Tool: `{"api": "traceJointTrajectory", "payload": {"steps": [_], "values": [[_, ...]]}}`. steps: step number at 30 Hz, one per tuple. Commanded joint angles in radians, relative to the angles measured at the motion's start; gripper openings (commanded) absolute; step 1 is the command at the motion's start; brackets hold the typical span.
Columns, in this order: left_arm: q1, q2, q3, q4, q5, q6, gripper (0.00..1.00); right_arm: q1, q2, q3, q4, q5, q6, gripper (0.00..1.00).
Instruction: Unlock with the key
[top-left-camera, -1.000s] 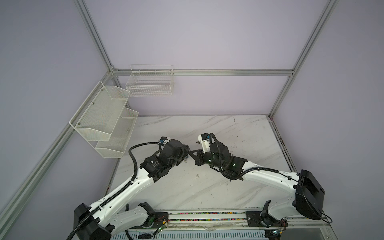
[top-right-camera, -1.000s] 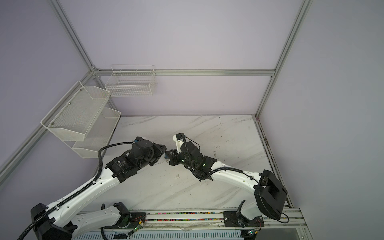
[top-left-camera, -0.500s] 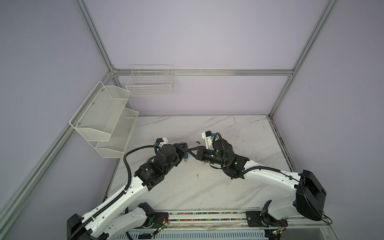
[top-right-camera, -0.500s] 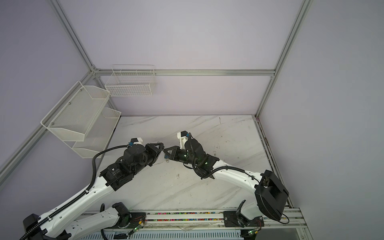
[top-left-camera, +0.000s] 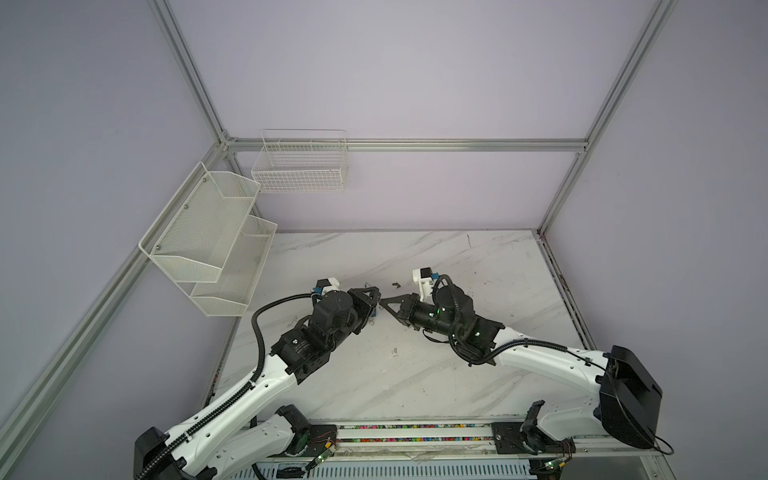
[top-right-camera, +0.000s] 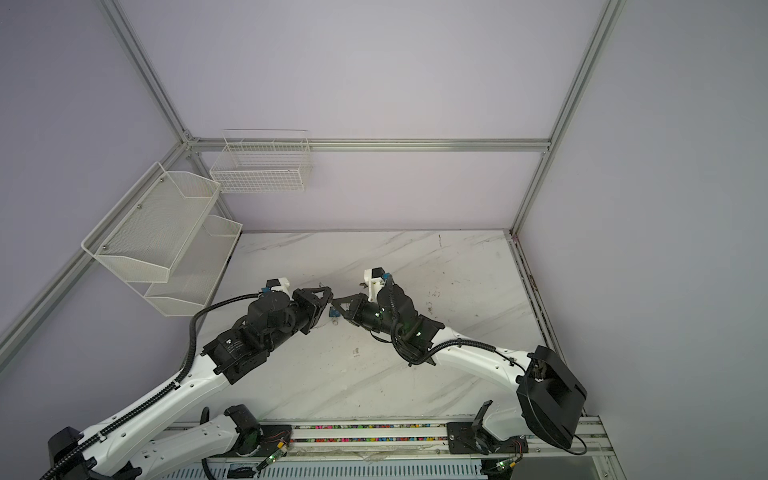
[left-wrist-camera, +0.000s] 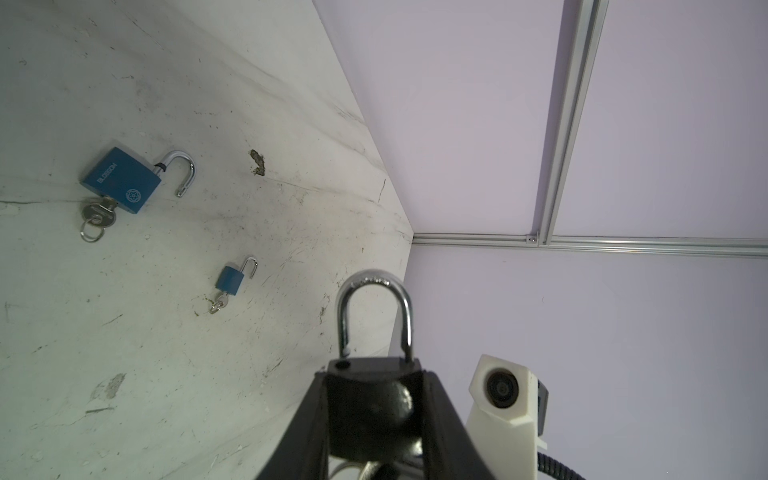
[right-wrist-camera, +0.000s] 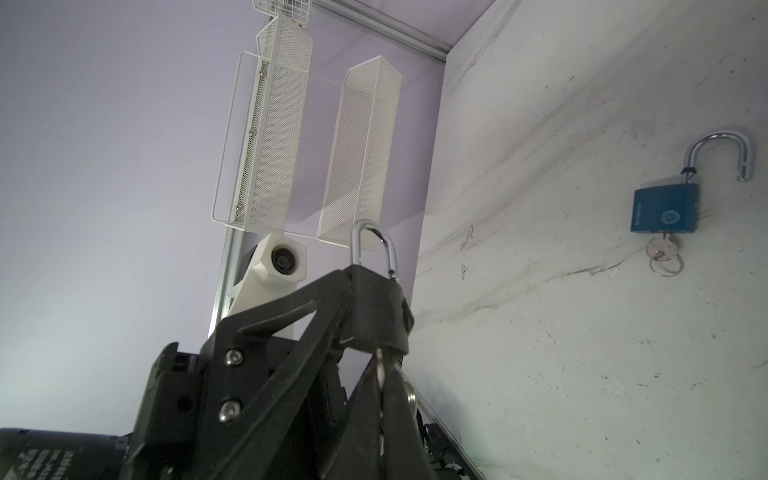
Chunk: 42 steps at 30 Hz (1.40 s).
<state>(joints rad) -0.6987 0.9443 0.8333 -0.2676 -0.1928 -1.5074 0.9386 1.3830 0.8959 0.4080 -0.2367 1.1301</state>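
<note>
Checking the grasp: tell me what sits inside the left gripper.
A dark padlock is clamped in the left gripper, its silver shackle sticking out. Its underside, where the key meets it, is covered.

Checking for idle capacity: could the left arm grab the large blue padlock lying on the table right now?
Probably not yet. The left gripper is shut on the black padlock, so its jaws are taken. The large blue padlock itself lies uncovered on the table, shackle open.

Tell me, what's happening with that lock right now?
Left tool gripping black padlock. Right tool shut on key at its keyhole. Shackle release unclear. Open blue padlock lies aside, nothing blocking.
</note>
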Motion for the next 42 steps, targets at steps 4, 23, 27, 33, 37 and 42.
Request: {"api": "traceJointTrajectory", "payload": {"steps": [4, 23, 27, 33, 37, 42], "values": [[0.02, 0.014, 0.052, -0.074, 0.015, 0.13, 0.0, 0.013, -0.058, 0.049, -0.115, 0.062, -0.155, 0.04], [0.05, -0.023, -0.171, 0.321, 0.248, 1.136, 0.0, -0.048, -0.167, 0.276, -0.771, 0.215, -0.638, 0.59], [0.034, -0.007, -0.235, 0.454, 0.267, 1.247, 0.0, -0.048, -0.095, 0.432, -0.934, 0.236, -0.704, 0.61], [0.013, 0.015, -0.328, 0.711, 0.267, 1.38, 0.0, -0.047, 0.058, 0.639, -1.125, 0.255, -0.748, 0.64], [0.008, 0.041, -0.327, 0.754, 0.257, 1.418, 0.0, -0.046, 0.12, 0.715, -1.18, 0.273, -0.725, 0.65], [0.003, 0.064, -0.329, 0.779, 0.253, 1.428, 0.0, -0.047, 0.201, 0.822, -1.226, 0.308, -0.714, 0.67]]}}
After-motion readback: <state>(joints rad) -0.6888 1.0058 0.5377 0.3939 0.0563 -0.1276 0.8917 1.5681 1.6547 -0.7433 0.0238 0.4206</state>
